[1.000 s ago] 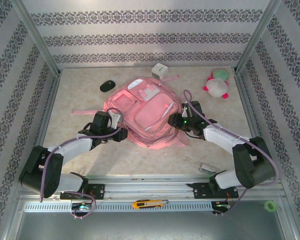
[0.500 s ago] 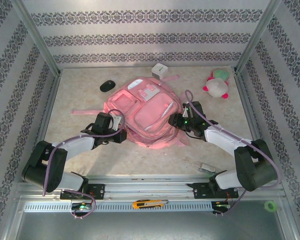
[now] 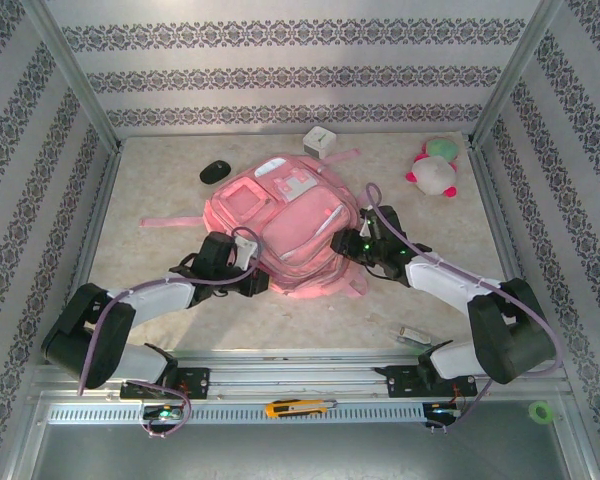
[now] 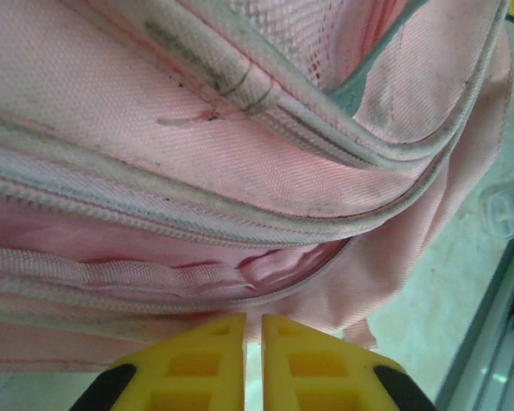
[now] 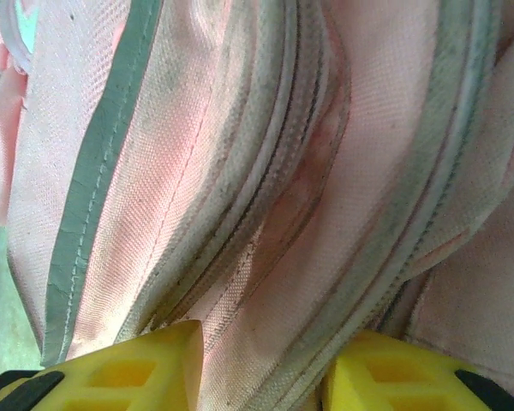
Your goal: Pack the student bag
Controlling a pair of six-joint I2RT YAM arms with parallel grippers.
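**On the tabletop [image 3: 160,180]: grip might slip**

Student bag [image 3: 280,225] lies mid-tabletop, pockets up. My right fingers [image 3: 352,243] are clamped on its fabric by the zip [image 5: 278,171]. My left fingers [image 3: 255,262] are nearly together, seemingly on nothing. One-sided pull and that fabric could slide free lol.

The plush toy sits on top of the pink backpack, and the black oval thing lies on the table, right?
No. The plush toy lies on the table, apart from the pink backpack, near the far right corner, as the top external view shows. The black oval thing does lie on the table.
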